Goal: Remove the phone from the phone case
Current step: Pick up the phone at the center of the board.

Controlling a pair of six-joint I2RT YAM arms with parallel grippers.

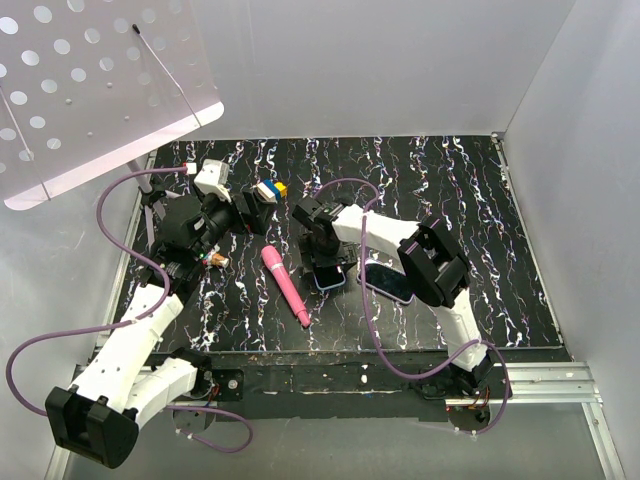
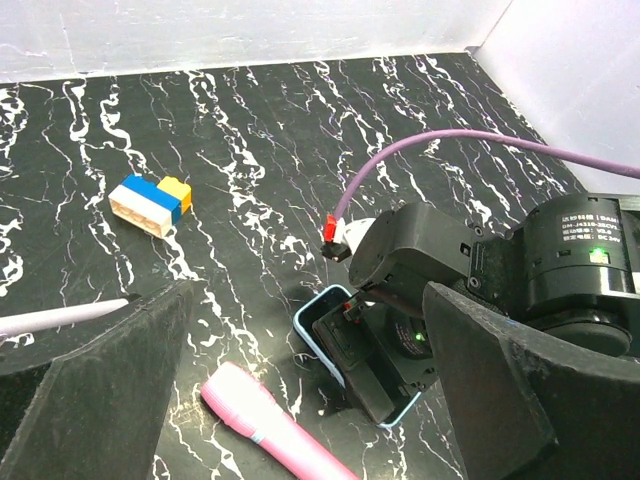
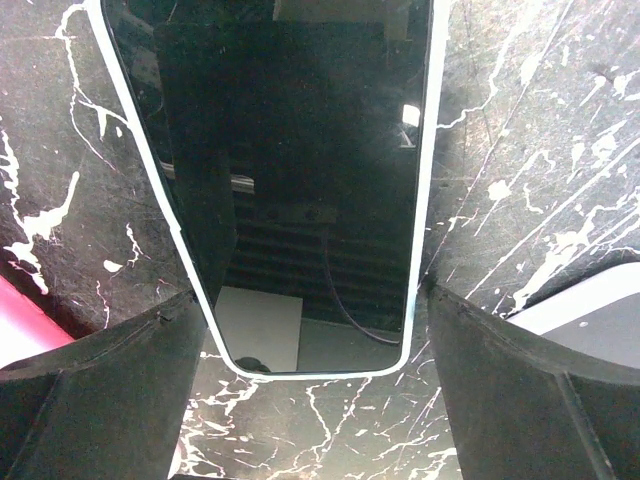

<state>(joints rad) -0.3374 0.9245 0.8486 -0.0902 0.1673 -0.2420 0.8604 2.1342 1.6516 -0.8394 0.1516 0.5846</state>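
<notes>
The left gripper (image 2: 305, 300) hangs with its fingers spread wide and nothing between them, off to the left of the work, just beside a small stack of blocks (image 2: 150, 203). A pink tube (image 1: 286, 286) lies on the table (image 1: 450, 190) next, between the two arms. Right of it, near the table's middle, is the phone (image 3: 300, 150), lying flat and screen up, still seated in its case (image 3: 420, 200) — a thin pale rim runs round the glass on every side that shows. The right gripper (image 3: 310, 300) is down over it, fingers parted and straddling the phone's width at one end; whether the pads touch the rim I cannot tell, but they are not yet pinching it. A second dark slab (image 1: 386, 284) lies just beside the phone on the right, and it looks like another phone. As for handling, the phone looks stiff, fairly weighty for its thinness and slick on its glossy face, so pressing on the glass would likely slip. The case is probably softer and should flex at its lip. The sensible hold is across the long edges, one gripper pinning the case while the other peels a corner of the lip back — lifting by the screen alone seems unwise, since the glass could crack if dropped.
</notes>
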